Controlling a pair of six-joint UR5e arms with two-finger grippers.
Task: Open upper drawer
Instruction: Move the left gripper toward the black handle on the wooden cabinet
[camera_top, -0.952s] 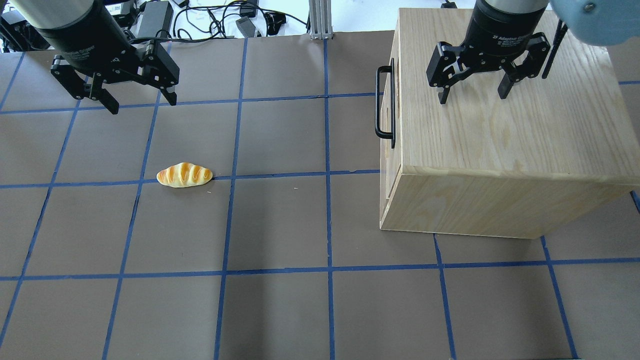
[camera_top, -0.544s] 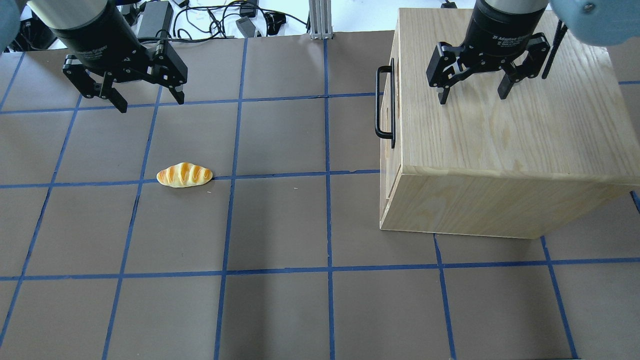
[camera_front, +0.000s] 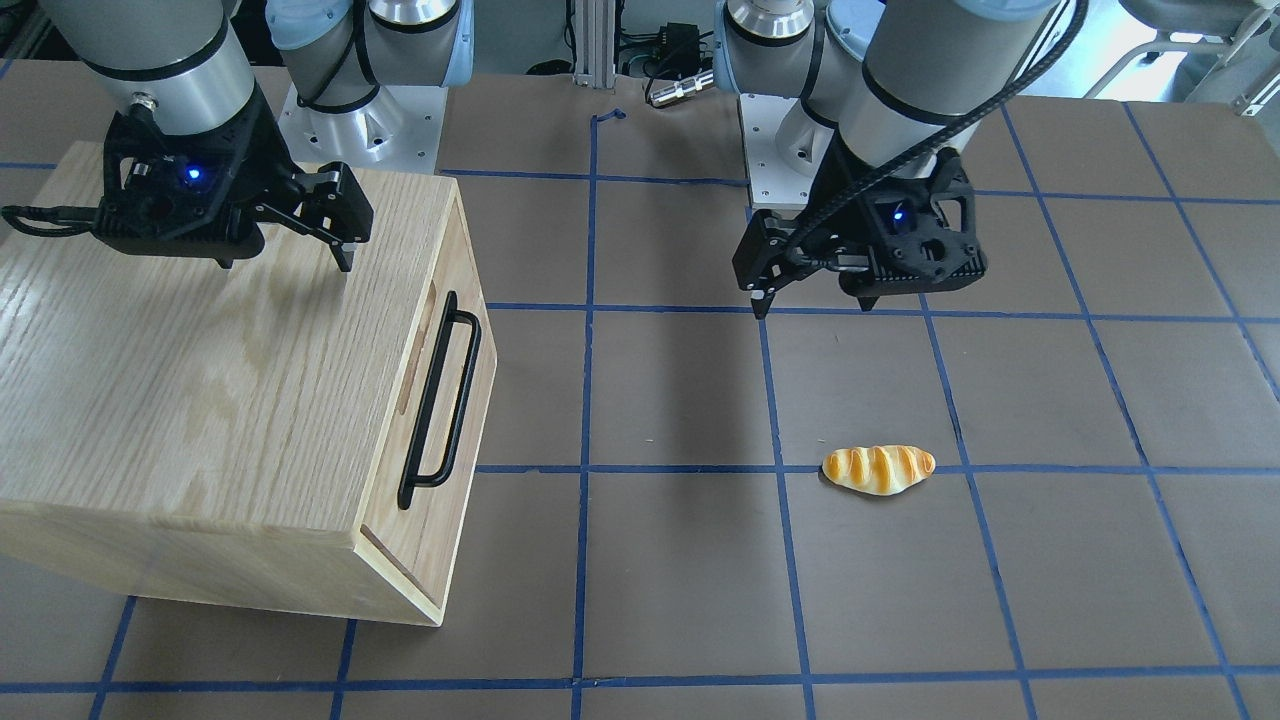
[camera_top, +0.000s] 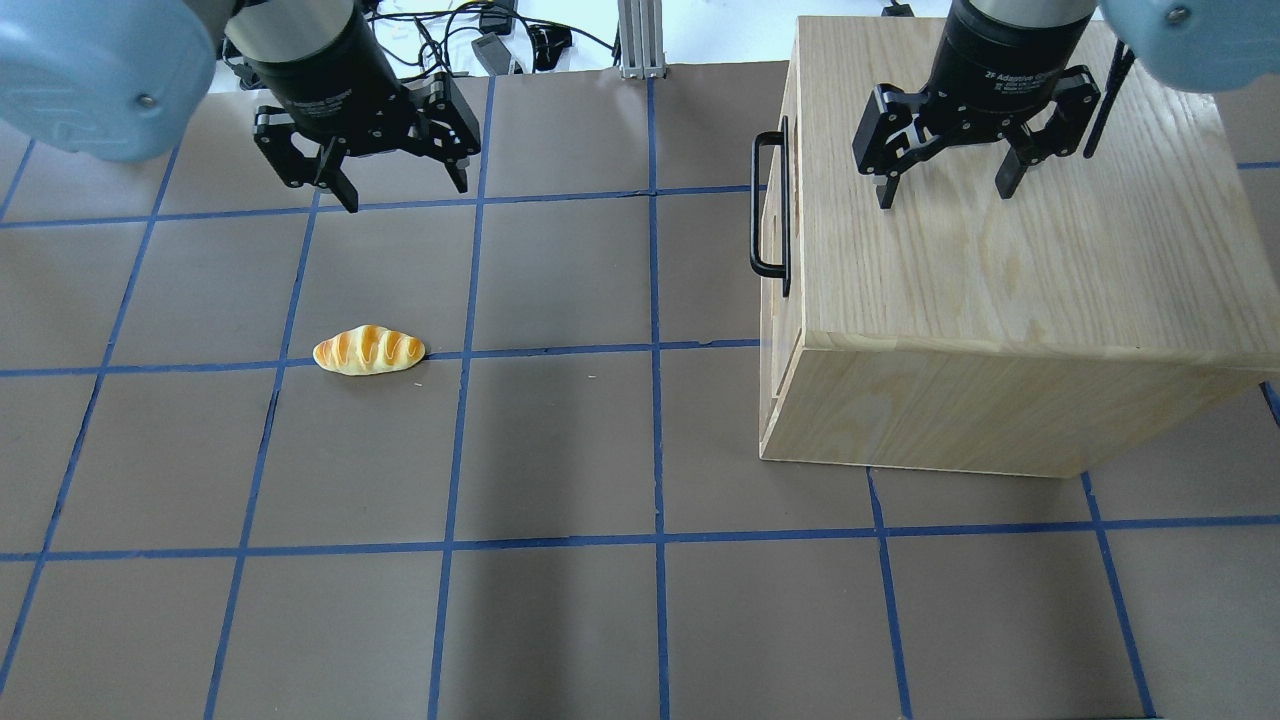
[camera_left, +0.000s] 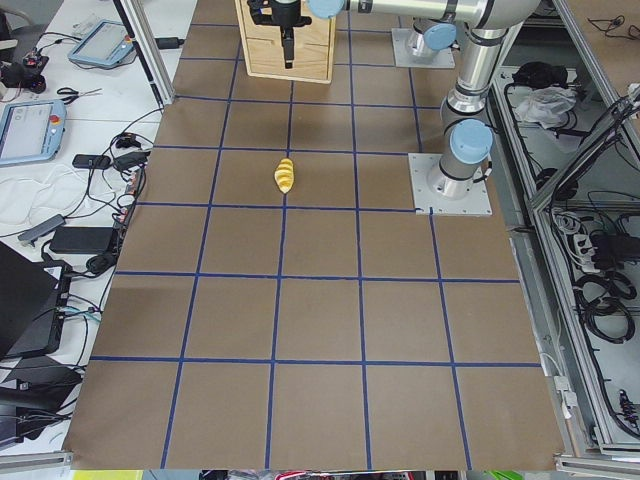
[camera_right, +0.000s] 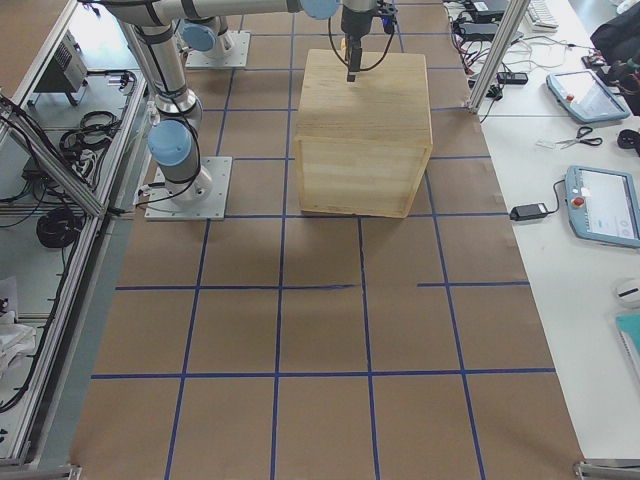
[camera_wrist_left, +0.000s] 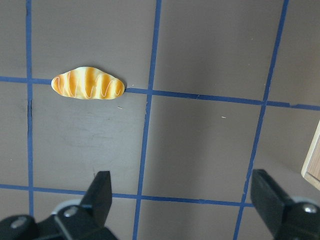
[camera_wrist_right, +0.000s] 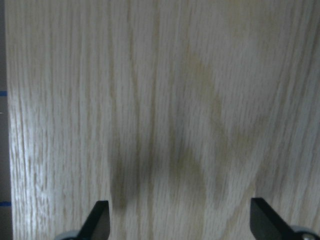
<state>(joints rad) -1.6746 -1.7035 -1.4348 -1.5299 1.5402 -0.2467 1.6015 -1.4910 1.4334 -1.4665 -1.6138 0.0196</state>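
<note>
A: Oak upper drawer (camera_front: 472, 385), at 2 o'clock on your bench (camera_top: 560, 450): opened?
B: No, shut; handle (camera_front: 440, 395) untouched. Your left tool (camera_top: 405, 195) and right tool (camera_top: 945, 195) hang spread, empty.

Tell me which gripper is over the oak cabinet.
The right gripper, open above the light oak cabinet; the left gripper hangs open over the brown blue-taped table.

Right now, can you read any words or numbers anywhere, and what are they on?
"2F Adaptive": white print on the black body just above the right gripper; the rest of that line is too blurred to read.
Similar white print above the left gripper: too small to read.
No other text is legible.
</note>
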